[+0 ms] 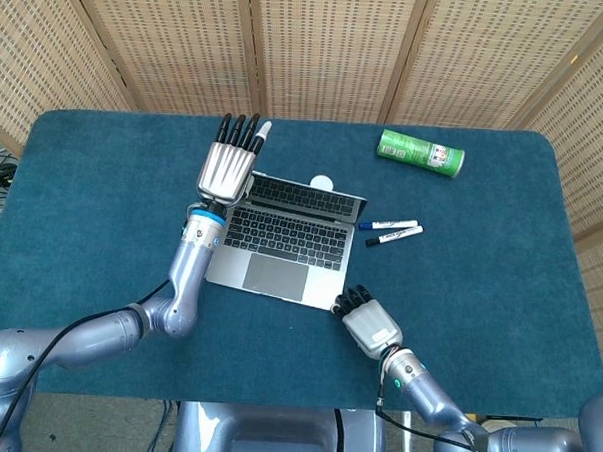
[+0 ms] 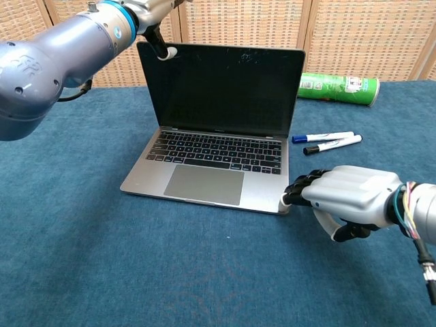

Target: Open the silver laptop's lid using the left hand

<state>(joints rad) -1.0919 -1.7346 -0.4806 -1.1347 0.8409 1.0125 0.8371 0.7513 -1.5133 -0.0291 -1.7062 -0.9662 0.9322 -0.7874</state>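
Note:
The silver laptop stands with its lid raised almost upright and the screen dark; from above its keyboard shows. My left hand is at the lid's upper left corner, fingers stretched out straight past the top edge. Its thumb presses the front of that corner; the rest of the hand is cut off in the chest view. My right hand lies on the table at the base's front right corner, its bent fingertips touching that corner and holding nothing.
A green can lies at the back right. Two markers lie just right of the laptop. A white cap peeks out behind the lid. Wicker screens stand behind the blue table.

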